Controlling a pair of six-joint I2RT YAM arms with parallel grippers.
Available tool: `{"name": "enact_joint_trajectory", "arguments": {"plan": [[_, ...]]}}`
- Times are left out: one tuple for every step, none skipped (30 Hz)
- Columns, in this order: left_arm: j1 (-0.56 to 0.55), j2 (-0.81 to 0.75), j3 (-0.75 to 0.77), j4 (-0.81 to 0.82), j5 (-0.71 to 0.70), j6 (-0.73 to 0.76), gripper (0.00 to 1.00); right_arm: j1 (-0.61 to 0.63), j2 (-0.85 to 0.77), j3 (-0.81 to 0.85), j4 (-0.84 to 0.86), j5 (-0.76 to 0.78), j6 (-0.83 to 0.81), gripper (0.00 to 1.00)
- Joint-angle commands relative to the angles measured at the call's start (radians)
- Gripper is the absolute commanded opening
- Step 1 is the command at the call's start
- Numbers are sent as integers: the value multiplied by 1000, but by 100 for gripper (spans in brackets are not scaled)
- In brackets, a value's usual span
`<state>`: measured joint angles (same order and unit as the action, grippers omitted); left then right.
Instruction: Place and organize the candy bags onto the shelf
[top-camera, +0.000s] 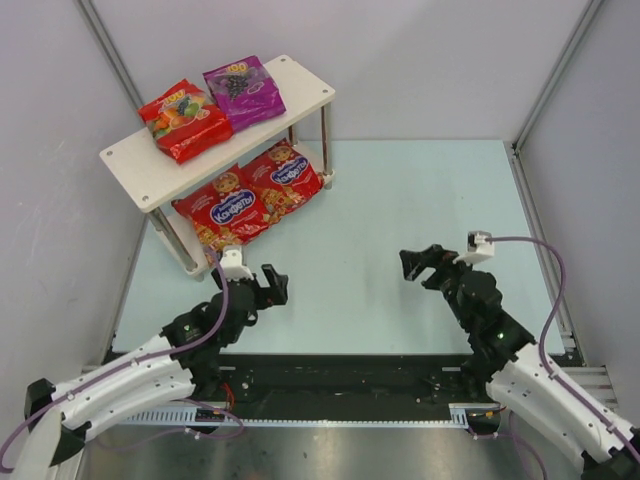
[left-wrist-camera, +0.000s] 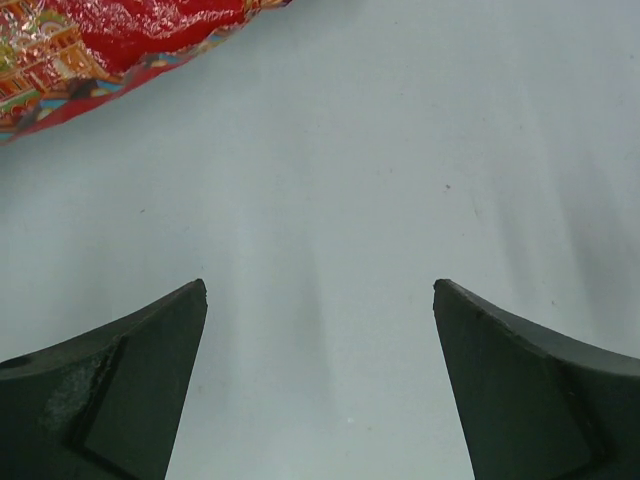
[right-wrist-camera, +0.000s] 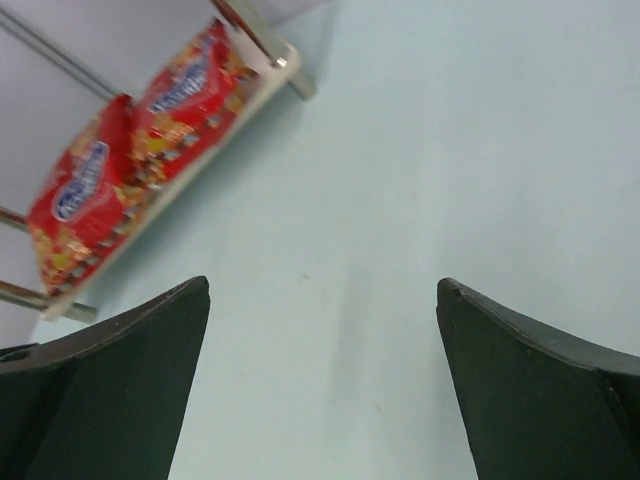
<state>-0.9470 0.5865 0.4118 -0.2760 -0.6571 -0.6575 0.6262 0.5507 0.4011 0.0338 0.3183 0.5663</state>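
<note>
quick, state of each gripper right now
left gripper: open, holding nothing
right gripper: open, holding nothing

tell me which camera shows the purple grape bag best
The top external view: the purple grape bag lies fully visible on the upper board of the shelf. Neither wrist view shows it; they catch only red bags on the lower board.

I read this as a robotics lab cell, not a home or shop. Bare grey walls (top-camera: 430, 60) framed by aluminium posts (top-camera: 108, 48), plain pale-blue table (top-camera: 420, 200), left arm (top-camera: 120, 385) and right arm (top-camera: 560, 400) bolted to a metal rail (top-camera: 330, 422), purple cable (top-camera: 562, 285) off the wrist. Only props: a small shelf (top-camera: 135, 165) with candy bags (top-camera: 230, 205).
</note>
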Motion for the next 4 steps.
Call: {"name": "enact_joint_trajectory", "arguments": {"plan": [[-6,-36,-28,26,-39,-24,100,1,-145,-80,-161,94,60,100],[-6,-40,-40,38,-42,-15,100,1,-162,-99,-166,99,64,100],[-6,-40,-45,47,-45,-10,100,1,-173,-103,-166,105,66,100],[-6,-39,-47,66,-55,-4,100,1,-179,-105,-166,123,67,100]]}}
